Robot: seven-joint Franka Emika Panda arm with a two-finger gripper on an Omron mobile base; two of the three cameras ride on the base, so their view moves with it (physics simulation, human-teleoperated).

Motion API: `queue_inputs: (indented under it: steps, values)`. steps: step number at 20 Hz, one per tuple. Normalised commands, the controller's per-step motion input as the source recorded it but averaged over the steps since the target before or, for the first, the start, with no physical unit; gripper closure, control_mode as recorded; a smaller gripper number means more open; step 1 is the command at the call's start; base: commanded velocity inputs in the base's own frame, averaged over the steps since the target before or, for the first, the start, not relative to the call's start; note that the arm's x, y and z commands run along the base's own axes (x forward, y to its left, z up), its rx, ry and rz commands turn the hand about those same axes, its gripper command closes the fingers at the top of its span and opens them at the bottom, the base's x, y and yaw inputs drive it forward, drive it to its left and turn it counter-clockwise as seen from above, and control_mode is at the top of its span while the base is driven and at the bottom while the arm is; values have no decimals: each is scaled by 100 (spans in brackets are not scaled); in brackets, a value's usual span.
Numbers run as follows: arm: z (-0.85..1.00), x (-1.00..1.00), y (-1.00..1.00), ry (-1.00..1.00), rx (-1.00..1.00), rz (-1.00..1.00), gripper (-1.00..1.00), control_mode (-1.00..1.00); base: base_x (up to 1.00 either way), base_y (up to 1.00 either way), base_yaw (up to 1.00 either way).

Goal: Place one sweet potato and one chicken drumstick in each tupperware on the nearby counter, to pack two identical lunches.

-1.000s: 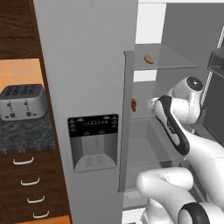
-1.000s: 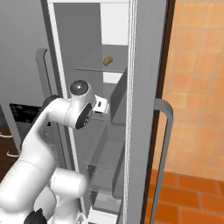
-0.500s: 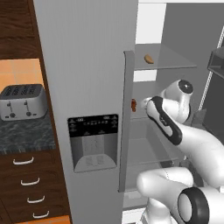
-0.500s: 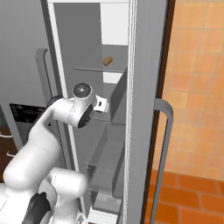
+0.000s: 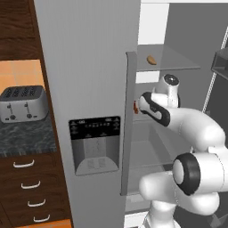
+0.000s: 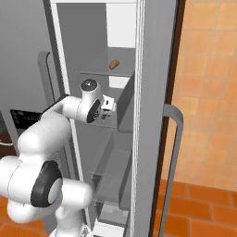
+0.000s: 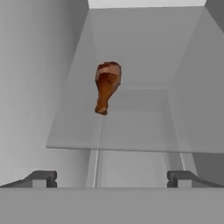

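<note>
We see our claw (image 7: 112, 179) spread wide with nothing between its tips, reaching into the open fridge (image 5: 89, 67). Ahead of it, well apart, a chicken drumstick (image 7: 106, 85) lies on a glass shelf (image 7: 131, 131), thick end away. One shelf higher sits a sweet potato (image 5: 152, 59). Left of the fridge, a toaster (image 5: 22, 103) stands on the counter (image 5: 26, 136).

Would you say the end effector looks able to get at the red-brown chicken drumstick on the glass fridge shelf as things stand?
Probably yes: the open end effector faces the red-brown chicken drumstick lying on the glass shelf, and nothing stands between them in the hand view.
</note>
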Motion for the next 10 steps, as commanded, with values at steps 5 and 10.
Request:
queue_inputs:
  steps: [5,10]
  values:
    - [-61,70,-19,1,0,13,-100,-100,0,0,0]
    - [-12,19,-8,3,-4,7,-100,-100,0,0,0]
